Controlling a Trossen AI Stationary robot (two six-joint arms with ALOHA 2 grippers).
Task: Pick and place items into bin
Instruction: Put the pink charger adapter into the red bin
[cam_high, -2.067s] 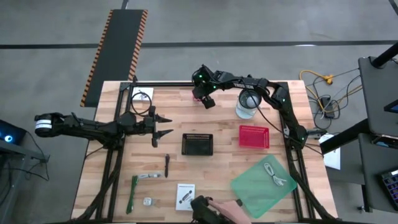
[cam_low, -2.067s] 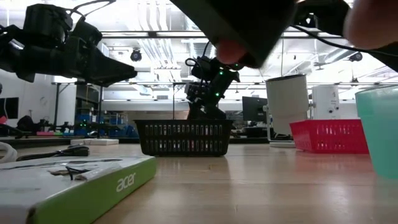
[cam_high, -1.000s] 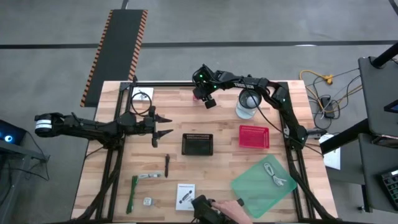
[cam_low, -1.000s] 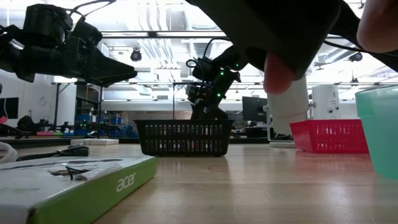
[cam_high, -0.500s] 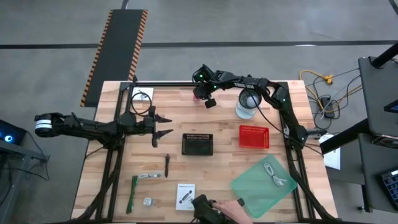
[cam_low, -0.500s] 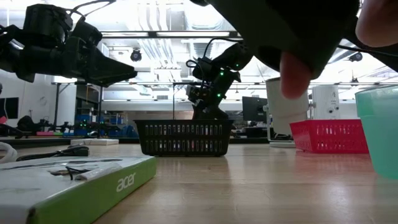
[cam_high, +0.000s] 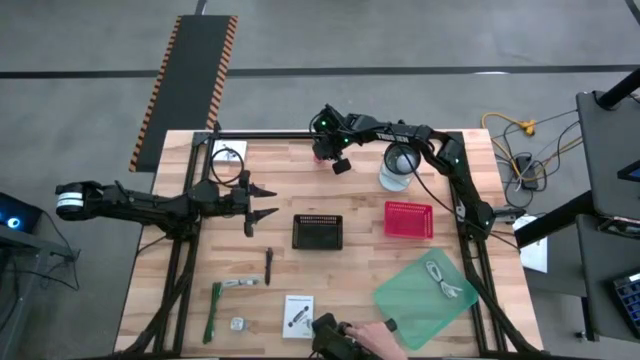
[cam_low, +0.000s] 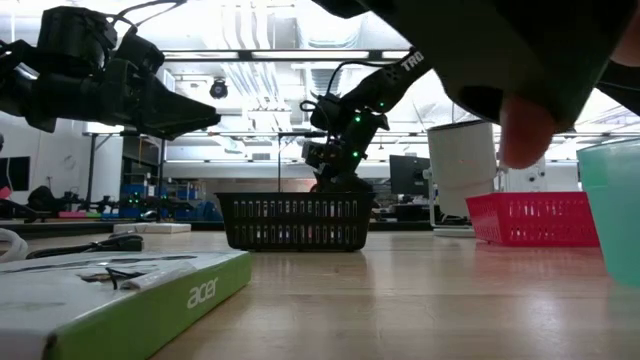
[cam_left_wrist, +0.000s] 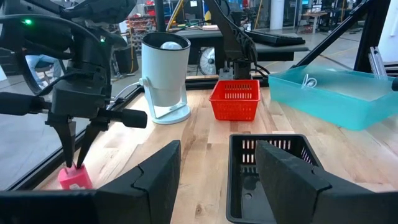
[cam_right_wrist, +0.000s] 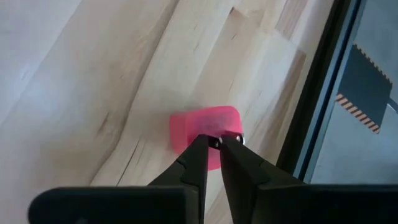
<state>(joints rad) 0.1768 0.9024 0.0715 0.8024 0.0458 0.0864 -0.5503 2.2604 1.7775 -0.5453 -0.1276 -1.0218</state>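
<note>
A small pink cube (cam_right_wrist: 186, 127) rests on the wood by the table's far edge (cam_high: 318, 158). My right gripper (cam_right_wrist: 217, 142) stands over it, its fingers pointing down and drawn almost together on the cube's top (cam_left_wrist: 73, 168). My left gripper (cam_high: 262, 200) hovers open above the table's left middle, facing the black mesh bin (cam_high: 317, 231), nothing between its fingers. Near the front lie a green strip (cam_high: 214, 310), a dark stick (cam_high: 269, 267) and a white card (cam_high: 298, 313). A coiled white cable (cam_high: 445, 283) lies on a teal tray (cam_high: 400, 300). My right gripper meets the pink cube at the middle of its top face (cam_right_wrist: 214, 127), coming from above with the fingers pointing down. Both fingertips (cam_right_wrist: 200, 142) sit close together there; which small part they pinch cannot be told. The cube stands on the table.
A red basket (cam_high: 408, 219) and a white cup-shaped device (cam_high: 398, 168) stand at the right rear. Another white card (cam_high: 228, 154) lies at the far left. A person's hand (cam_high: 370, 338) holding a dark thing shows at the near edge. A green boxed item (cam_low: 110, 290) lies near the low camera.
My right gripper has sunk a little onto the pink cube at the far edge, its arm tipping slightly. The person's hand at the near edge has drifted toward the table's right.
</note>
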